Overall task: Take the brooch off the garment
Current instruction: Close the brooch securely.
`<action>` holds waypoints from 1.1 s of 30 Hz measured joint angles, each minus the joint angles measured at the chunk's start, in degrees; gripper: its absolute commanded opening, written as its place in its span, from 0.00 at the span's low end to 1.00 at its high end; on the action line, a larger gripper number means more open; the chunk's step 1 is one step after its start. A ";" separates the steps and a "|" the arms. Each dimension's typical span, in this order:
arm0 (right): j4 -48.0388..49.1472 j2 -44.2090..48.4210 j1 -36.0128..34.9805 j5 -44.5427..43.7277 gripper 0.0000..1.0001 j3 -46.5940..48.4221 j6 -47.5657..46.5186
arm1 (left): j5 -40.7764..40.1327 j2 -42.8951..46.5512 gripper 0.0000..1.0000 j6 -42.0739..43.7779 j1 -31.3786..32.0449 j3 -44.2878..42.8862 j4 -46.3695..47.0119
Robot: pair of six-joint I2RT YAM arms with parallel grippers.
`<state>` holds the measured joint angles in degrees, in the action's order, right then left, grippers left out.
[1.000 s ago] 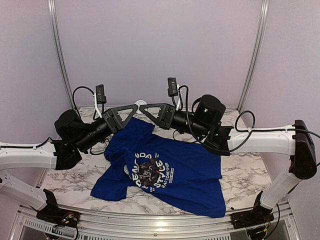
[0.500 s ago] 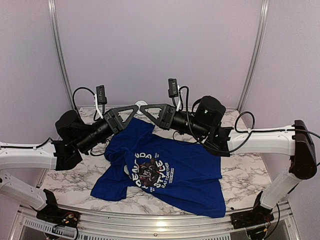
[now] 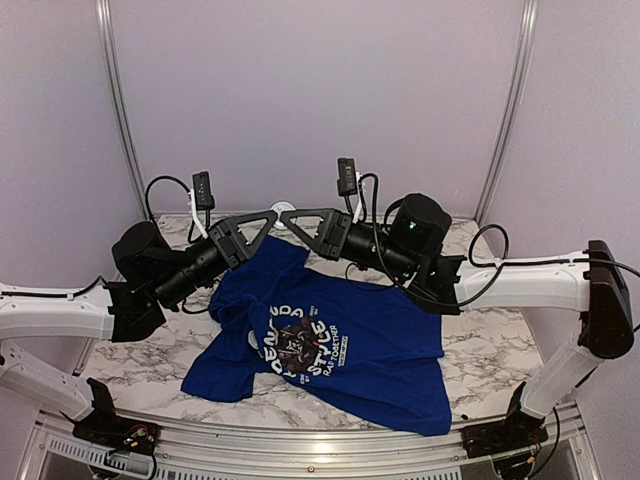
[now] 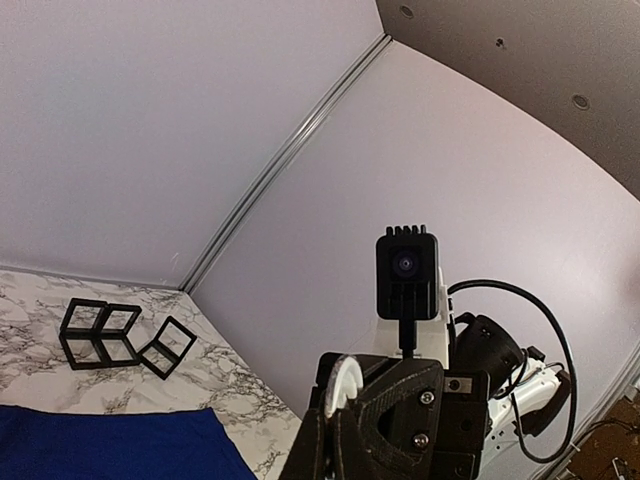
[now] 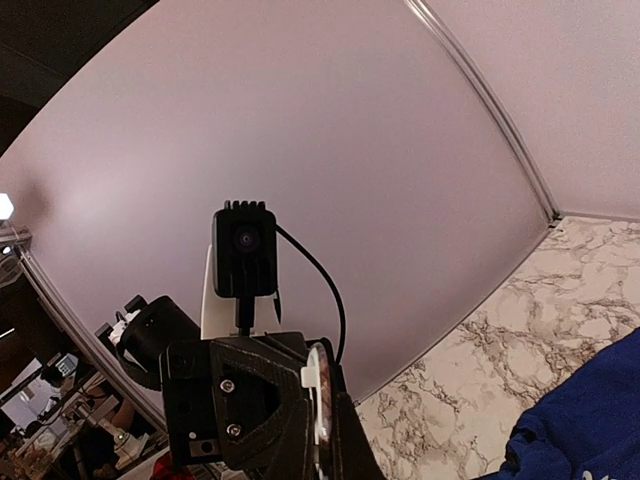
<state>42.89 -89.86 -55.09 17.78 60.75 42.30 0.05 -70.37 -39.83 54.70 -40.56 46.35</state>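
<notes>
Two grippers met tip to tip just above the far edge of the royal-blue T-shirt [image 3: 370, 340], which lay spread and a little rumpled on the marble table [image 3: 130, 360], its panda print [image 3: 298, 345] facing up. Angled in from the T-shirt's left side, the left gripper [image 3: 268, 216] had its jaws clenched. Where the two tips touched sat a small white round piece, by its look the brooch [image 3: 283, 207]. It appeared to be raised clear of the T-shirt's cloth, and each wrist view showed it as a pale disc at the tip of the opposite gripper. Which pair of jaws actually pinched it could not be told. Angled in from the T-shirt's right side, the right gripper [image 3: 296, 214] was likewise clenched. The step in hand seemed to be the last of the removal: the brooch looked free of the T-shirt and caught between both arms. The next move would call for one gripper to keep a firm pinch while the other let go. The brooch could then be carried away from the T-shirt and set on bare marble beside it, with care that no fold rose with it.
</notes>
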 measured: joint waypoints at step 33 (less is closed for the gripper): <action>2.10 0.00 -0.31 -1.92 0.03 -1.79 2.19 | -2.32 -0.39 0.00 -2.43 0.76 0.00 -0.85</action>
<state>44.99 -89.86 -55.40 15.86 58.96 44.49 -2.26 -70.76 -42.26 55.46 -40.56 45.50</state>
